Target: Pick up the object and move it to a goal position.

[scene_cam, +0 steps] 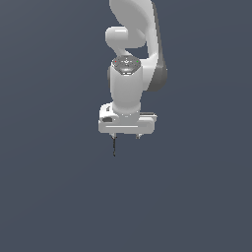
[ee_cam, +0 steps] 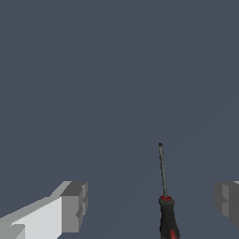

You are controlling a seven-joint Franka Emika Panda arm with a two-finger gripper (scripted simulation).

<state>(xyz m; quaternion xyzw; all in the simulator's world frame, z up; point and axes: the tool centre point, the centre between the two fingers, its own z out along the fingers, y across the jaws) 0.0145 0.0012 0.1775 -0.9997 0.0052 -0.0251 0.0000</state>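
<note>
The object (ee_cam: pixel 163 177) is a thin dark rod that runs into a black grip with a red collar. In the wrist view it lies between my two grey fingertips (ee_cam: pixel 73 205), closer to one of them and touching neither. My gripper (ee_cam: pixel 150 203) is open with a wide gap. In the exterior view the object (scene_cam: pixel 114 146) shows as a short dark sliver just below the white gripper (scene_cam: pixel 126 135), under the finger on the exterior view's left.
A plain dark blue-grey surface (scene_cam: pixel 54 197) fills both views. The white arm (scene_cam: pixel 130 59) comes down from the top middle of the exterior view.
</note>
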